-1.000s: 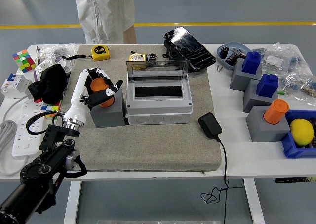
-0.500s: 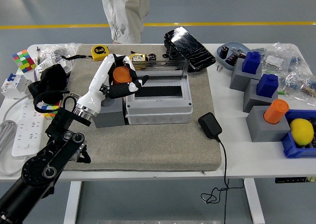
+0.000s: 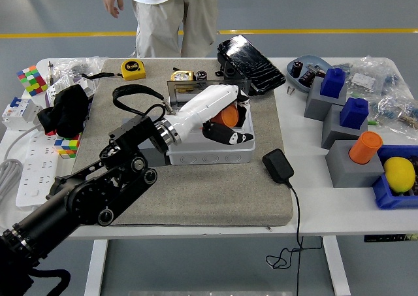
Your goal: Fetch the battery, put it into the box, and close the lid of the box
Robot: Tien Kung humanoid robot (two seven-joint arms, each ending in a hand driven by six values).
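Observation:
My left hand (image 3: 225, 123) reaches from the lower left over the grey box (image 3: 210, 149) on the mat. Its fingers are curled around an orange battery (image 3: 228, 117), which hangs just above the box's open dark slot. The box's clear lid (image 3: 202, 87) stands upright along the far edge, partly hidden by my white forearm. A grey holder block (image 3: 145, 153) left of the box is mostly hidden behind my arm. The right hand does not show.
A person stands at the table's far side, hands hanging free. A black charger (image 3: 277, 165) lies right of the box. Grey blocks with blue and orange batteries (image 3: 363, 147) stand at right. A tape measure (image 3: 133, 68) and black tray (image 3: 250, 64) lie behind.
My left hand has carried the orange battery rightward from the grey holder block to above the box's opening. The person behind has shifted position.

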